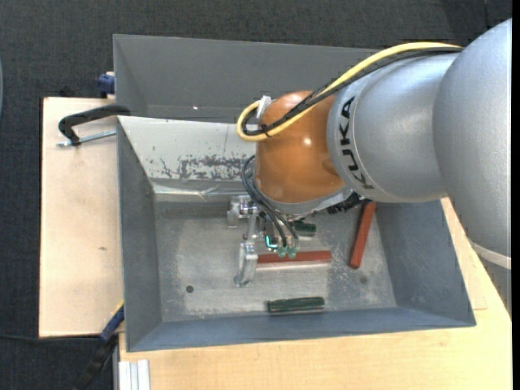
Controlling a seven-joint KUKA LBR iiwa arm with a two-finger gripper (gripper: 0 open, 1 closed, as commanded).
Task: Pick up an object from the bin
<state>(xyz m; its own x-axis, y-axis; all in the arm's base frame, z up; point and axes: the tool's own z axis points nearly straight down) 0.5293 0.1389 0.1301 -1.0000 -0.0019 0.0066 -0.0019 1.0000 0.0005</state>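
My gripper (246,266) hangs below the orange cover, low over the middle of the bin floor. It stands at the left end of a thin red-brown stick (302,258) that lies flat and runs to the right. Whether the stick is gripped is hidden by the wrist. A small green piece (286,251) shows just above the stick, close under the wrist. A red marker-like rod (361,235) leans near the right wall. A dark green oblong thing (296,305) lies near the front wall.
The big grey arm and its orange cover overhang the right and back of the bin, hiding the floor there. The left part of the floor is bare speckled metal with a small dark dot.
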